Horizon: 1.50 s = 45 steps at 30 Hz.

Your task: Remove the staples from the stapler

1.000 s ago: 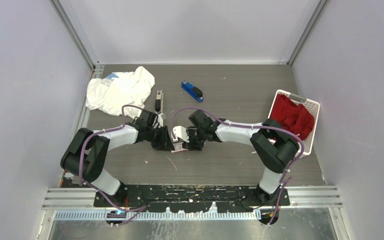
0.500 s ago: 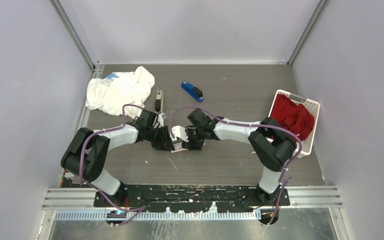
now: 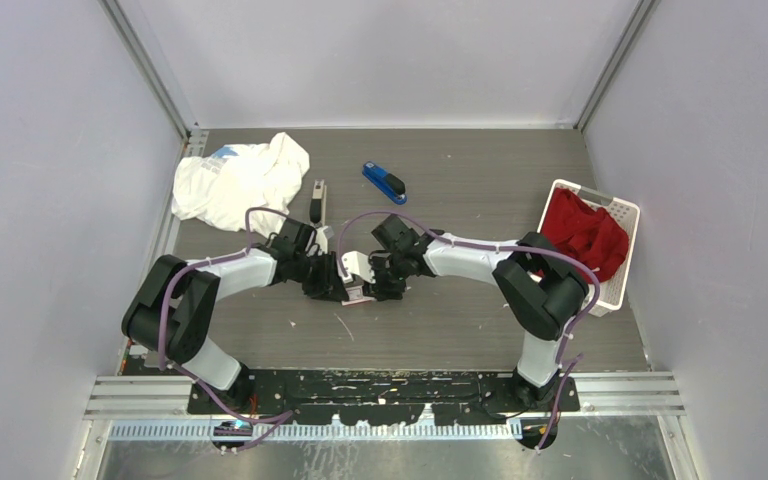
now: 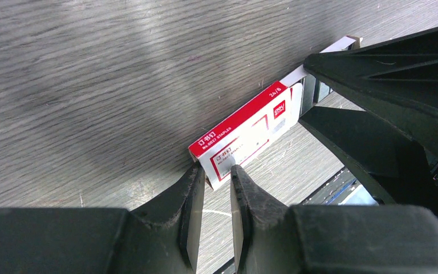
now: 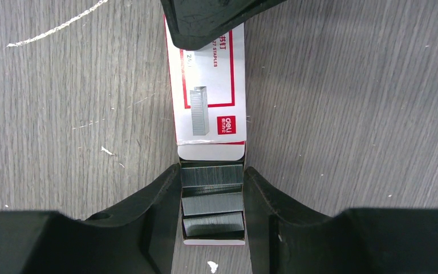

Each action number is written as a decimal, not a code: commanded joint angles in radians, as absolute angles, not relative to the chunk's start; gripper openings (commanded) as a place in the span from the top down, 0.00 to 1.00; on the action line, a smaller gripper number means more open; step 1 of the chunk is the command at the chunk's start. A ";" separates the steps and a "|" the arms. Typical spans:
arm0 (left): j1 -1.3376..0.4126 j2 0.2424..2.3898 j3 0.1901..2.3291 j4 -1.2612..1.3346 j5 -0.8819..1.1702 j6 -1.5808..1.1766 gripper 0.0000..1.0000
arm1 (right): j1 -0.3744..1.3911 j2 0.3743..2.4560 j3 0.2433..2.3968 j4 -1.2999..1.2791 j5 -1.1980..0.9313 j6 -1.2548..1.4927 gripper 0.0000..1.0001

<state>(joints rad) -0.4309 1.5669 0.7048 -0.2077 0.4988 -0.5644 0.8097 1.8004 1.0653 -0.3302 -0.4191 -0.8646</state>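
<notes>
I am working at the middle of the table (image 3: pixel 460 320), with bare wood lying open all round. My left gripper (image 4: pixel 217 174) is pinching one end of the staple box (image 4: pixel 245 134) and my right gripper (image 5: pixel 213 185) is clamping its open end. The staples (image 5: pixel 213 200) are lying in rows in that open end between my right fingers, with the blue stapler (image 3: pixel 384 182) and dark stapler (image 3: pixel 317 201) sitting apart farther back. A basket (image 3: pixel 625 215) at the right edge is holding a red cloth (image 3: pixel 585 230) — a white cloth (image 3: pixel 240 180) is lying far left.
</notes>
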 commanded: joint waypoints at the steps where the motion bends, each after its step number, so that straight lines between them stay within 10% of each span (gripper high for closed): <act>1: -0.426 1.580 0.721 -0.226 0.444 -0.524 0.74 | 0.819 1.830 1.085 -0.389 -0.454 -0.908 0.61; 45: -0.436 1.617 0.705 -0.161 0.492 -0.545 0.73 | 0.816 1.875 1.142 -0.389 -0.486 -0.874 0.49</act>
<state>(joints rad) -0.4286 1.5909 0.7200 -0.2134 0.5354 -0.5468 0.8078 1.8465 1.1336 -0.4126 -0.4648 -0.8925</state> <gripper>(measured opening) 0.258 0.492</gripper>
